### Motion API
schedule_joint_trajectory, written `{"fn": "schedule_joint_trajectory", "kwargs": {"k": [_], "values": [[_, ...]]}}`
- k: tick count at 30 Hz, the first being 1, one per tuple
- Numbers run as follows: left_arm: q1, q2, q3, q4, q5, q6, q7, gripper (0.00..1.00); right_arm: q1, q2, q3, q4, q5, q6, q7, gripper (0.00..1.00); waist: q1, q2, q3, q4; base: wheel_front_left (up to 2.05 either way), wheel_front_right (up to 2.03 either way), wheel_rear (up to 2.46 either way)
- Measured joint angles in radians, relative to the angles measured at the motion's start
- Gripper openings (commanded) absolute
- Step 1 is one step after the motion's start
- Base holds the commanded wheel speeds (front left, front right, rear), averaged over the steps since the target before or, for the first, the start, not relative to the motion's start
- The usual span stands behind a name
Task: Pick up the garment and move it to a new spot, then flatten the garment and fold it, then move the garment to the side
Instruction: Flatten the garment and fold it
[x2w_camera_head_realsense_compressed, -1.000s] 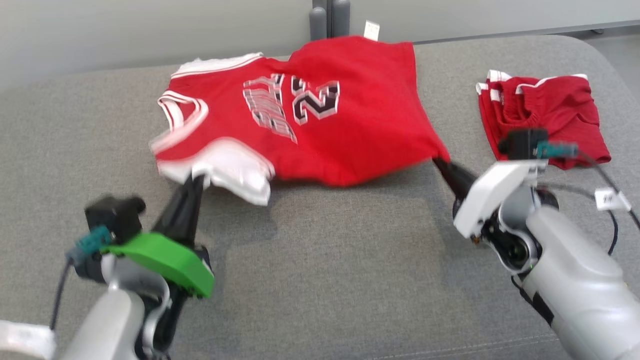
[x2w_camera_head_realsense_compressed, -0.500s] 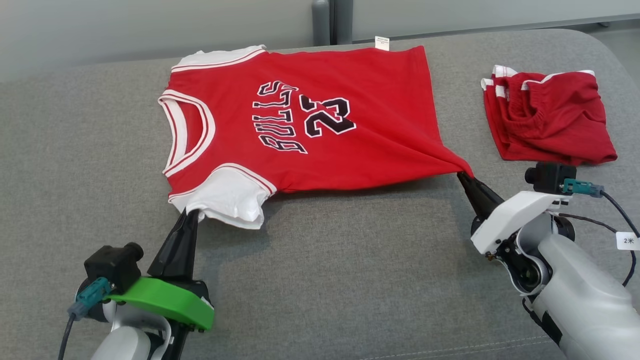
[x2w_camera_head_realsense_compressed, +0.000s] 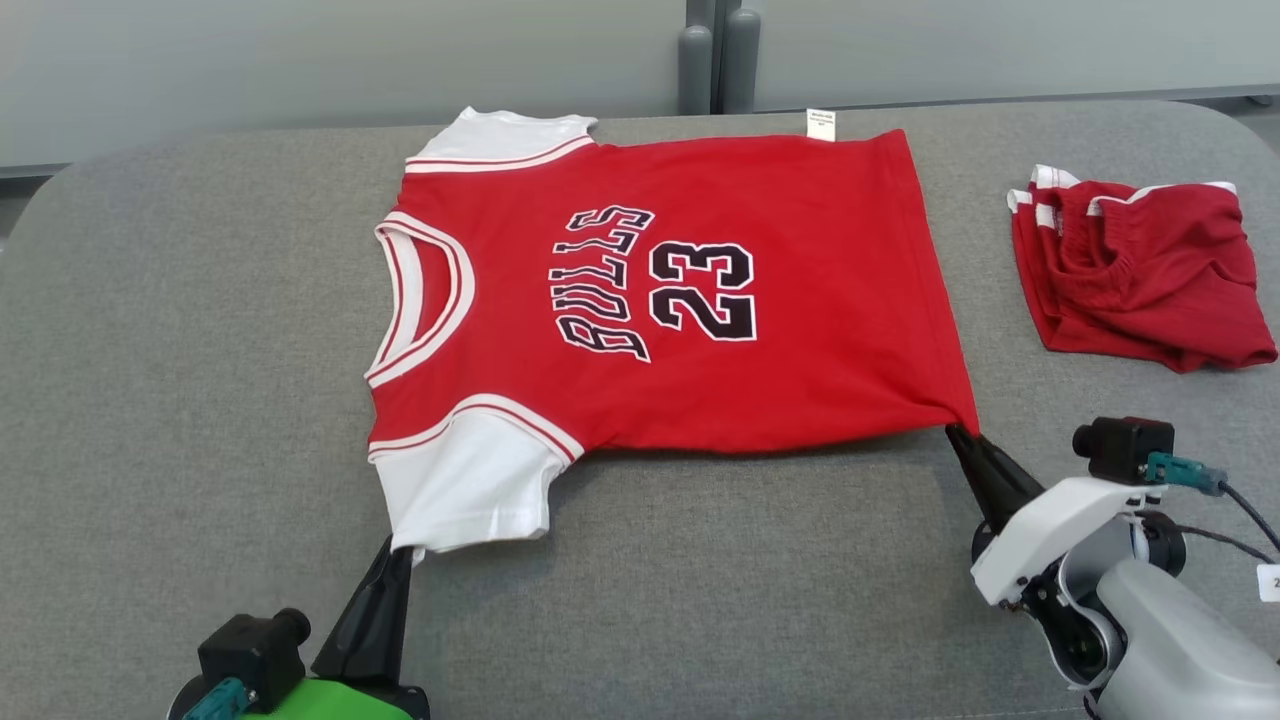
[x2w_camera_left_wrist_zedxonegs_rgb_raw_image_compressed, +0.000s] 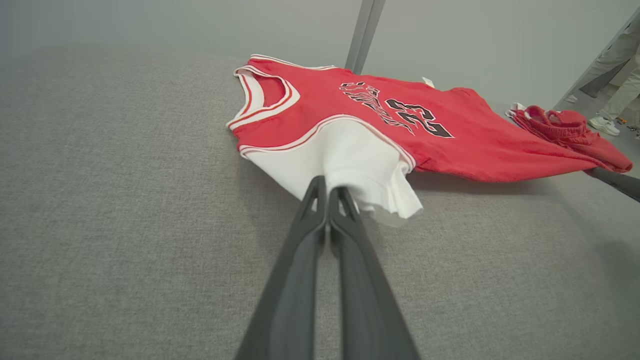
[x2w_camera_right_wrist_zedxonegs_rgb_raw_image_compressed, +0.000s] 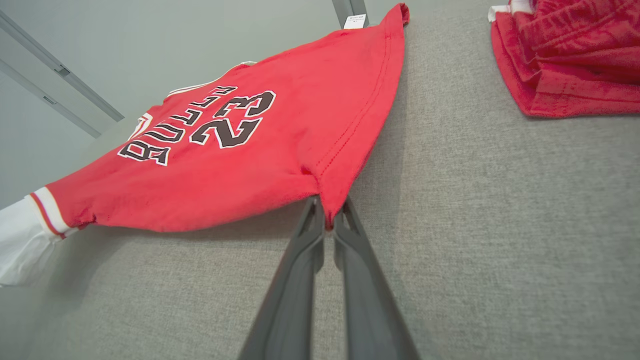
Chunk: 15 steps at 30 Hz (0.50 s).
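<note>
Tightly, end effectors left (x2w_camera_head_realsense_compressed: 400, 546), right (x2w_camera_head_realsense_compressed: 953, 431) pinch jersey (x2w_camera_head_realsense_compressed: 830, 300)

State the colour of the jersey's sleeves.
White sleeves on a red jersey; the head view shows it best.

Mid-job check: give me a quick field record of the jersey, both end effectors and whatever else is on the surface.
garment: red jersey, spread front up, collar toward the robot's left
left end effector: shut on the near white sleeve
right end effector: shut on the near hem corner
near edge: lifted slightly off the grey surface at the two grips
other item: red shorts, folded, lying apart to the right of the jersey
fold: not yet started
</note>
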Motion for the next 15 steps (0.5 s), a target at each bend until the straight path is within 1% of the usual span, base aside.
{"fn": "schedule_joint_trajectory", "kwargs": {"k": [6,11,14,15], "values": [[0.070,0.002,0.035,-0.052,0.001,0.011,-0.006,0.00,0.079,0.007,0.005,-0.052,0.001,0.000,-0.008,0.00,0.0000,0.0000,-0.012,0.024,0.00,0.00,0.00],[0.111,0.014,0.064,-0.117,0.014,0.014,-0.010,0.00,0.107,-0.009,-0.006,-0.105,-0.008,-0.002,-0.017,0.00,0.0000,0.0000,-0.013,0.014,0.00,0.00,0.00],[0.129,0.017,0.081,-0.164,0.023,0.016,-0.013,0.00,0.127,-0.030,-0.031,-0.147,-0.009,-0.012,-0.018,0.00,0.0000,0.0000,-0.015,0.006,0.00,0.00,0.00],[0.135,0.019,0.083,-0.178,0.032,0.019,-0.013,0.00,0.135,-0.037,-0.038,-0.161,-0.009,-0.021,-0.018,0.00,0.0000,0.0000,-0.016,0.004,0.00,0.00,0.00]]}}
